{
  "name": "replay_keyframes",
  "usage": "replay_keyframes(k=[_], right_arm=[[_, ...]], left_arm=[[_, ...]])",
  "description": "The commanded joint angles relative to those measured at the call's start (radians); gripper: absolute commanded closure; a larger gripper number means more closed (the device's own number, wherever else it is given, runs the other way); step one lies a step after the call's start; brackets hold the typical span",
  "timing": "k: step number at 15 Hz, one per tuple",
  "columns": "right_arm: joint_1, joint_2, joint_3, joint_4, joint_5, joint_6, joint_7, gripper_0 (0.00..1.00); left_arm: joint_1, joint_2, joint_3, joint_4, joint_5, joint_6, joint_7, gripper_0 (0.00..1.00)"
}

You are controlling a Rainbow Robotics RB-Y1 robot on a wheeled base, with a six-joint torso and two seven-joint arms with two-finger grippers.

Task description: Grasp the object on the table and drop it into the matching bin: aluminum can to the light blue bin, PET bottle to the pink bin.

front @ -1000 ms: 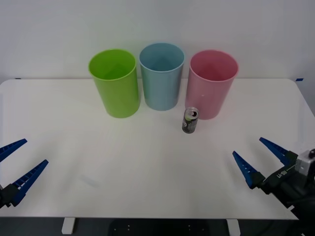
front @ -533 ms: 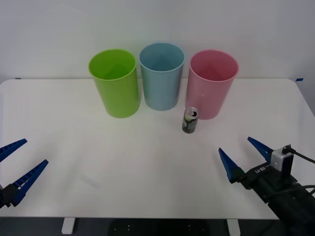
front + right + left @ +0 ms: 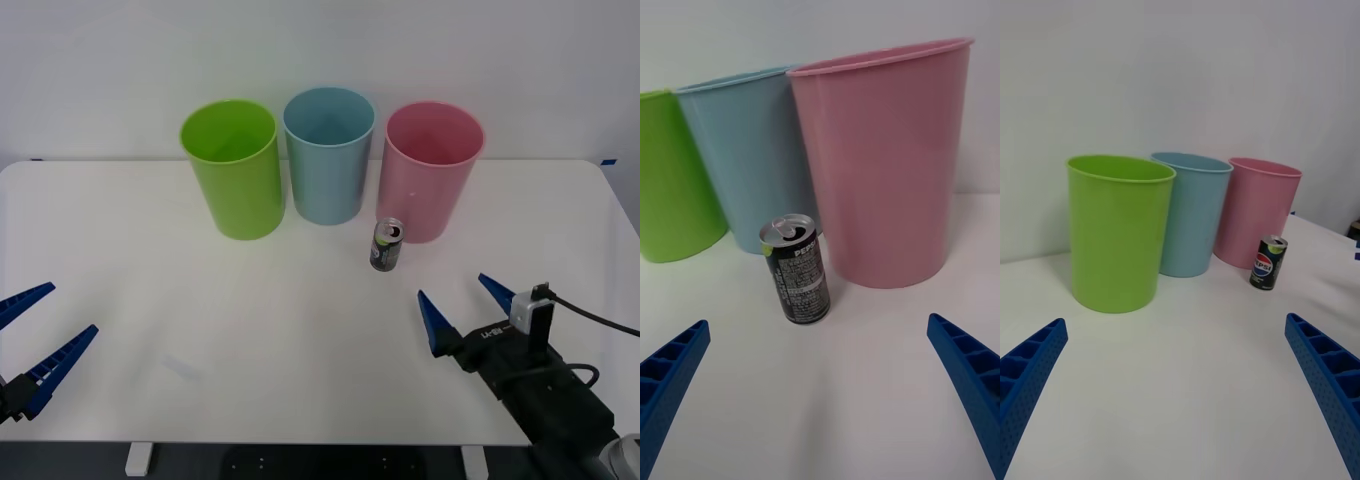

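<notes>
Your small dark aluminum can (image 3: 387,244) upright toward the table's (image 3: 150,290) far edge, your right gripper (image 3: 457,306) wide open, empty, left gripper (image 3: 30,340) open too

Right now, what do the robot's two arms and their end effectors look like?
Both end effectors carry two long blue ribbed fingers tapering to pointed tips. The right end effector sits on a black blocky wrist with small white lettering, topped by a small white-grey box with a black cable trailing off. The left end effector shows the same blue fingers, one with an open lattice face, on a dark mount.
</notes>
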Motion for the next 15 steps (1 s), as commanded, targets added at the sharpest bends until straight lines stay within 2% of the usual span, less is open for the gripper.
replay_keyframes(k=[1,5,8,11,15], right_arm=[[-0.027,0.002,0.064,0.0,0.022,0.118,-0.007,0.0],[-0.057,0.002,0.159,0.0,0.068,0.29,-0.024,0.0],[-0.074,0.002,0.242,0.0,0.168,0.424,-0.09,0.0],[-0.091,0.002,0.288,0.003,0.202,0.474,-0.11,0.0],[-0.157,0.034,0.293,0.098,0.242,0.473,-0.11,0.0]], left_arm=[[0.0,0.0,0.0,0.0,0.0,0.0,0.0,0.0],[0.0,0.0,0.0,0.0,0.0,0.0,0.0,0.0],[0.0,0.0,0.0,0.0,0.0,0.0,0.0,0.0],[0.0,0.0,0.0,0.0,0.0,0.0,0.0,0.0],[0.0,0.0,0.0,0.0,0.0,0.0,0.0,0.0]])
